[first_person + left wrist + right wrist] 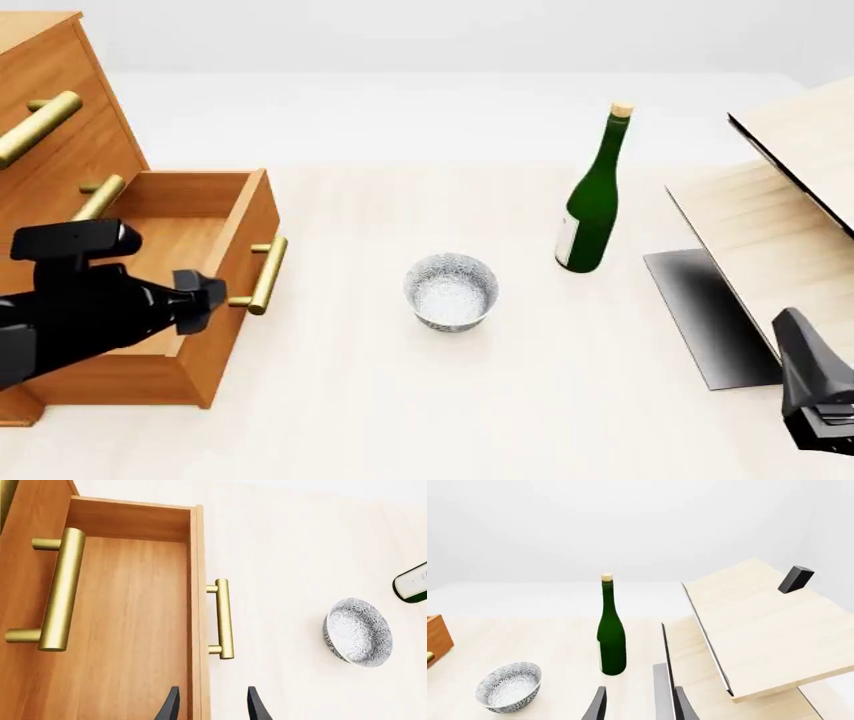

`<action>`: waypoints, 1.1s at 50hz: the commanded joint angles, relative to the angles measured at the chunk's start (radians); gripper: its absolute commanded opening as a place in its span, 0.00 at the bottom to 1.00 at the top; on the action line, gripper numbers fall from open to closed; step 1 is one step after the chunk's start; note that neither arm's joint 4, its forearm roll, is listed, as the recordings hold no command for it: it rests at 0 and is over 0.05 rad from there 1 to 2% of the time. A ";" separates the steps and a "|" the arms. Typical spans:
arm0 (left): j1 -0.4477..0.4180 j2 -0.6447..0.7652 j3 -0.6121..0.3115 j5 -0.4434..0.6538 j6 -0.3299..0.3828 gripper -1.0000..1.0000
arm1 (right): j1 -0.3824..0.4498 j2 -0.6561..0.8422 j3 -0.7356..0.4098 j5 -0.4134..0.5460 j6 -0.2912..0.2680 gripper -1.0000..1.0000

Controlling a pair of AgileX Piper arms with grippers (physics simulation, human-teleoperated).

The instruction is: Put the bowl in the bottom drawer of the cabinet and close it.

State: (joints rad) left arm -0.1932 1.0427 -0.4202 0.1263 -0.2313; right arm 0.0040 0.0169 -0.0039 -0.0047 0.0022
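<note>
So the orange-brown wooden bottom drawer [220, 225] stood open, the small speckled white bowl [451, 290] remained unplaced right of it, both claws apart.

You are working in a simulated tabletop scene, not a furnished room: a plain white table [400, 420] meets a blank white backdrop [441, 40], and every surface renders flat and clean.

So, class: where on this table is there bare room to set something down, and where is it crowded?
Free: the table in front of the bowl, the strip between the bowl and the open bottom drawer, and the far stretch behind the bottle. The drawer floor is bare too. Crowded: the gap between the bottle and the pale wood structure at right, and around the left gripper at the drawer front.
</note>
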 commanded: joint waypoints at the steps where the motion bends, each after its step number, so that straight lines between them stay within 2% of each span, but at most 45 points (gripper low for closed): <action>1: 0.006 0.038 0.013 -0.030 0.001 1.00 | 0.000 0.000 0.000 0.000 0.000 1.00; 55: -0.057 0.189 0.077 -0.146 -0.042 1.00 | 0.002 0.003 0.000 -0.001 -0.001 1.00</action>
State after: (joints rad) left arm -0.2422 1.1878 -0.3701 -0.0029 -0.2666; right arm 0.0053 0.0190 -0.0039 -0.0058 0.0014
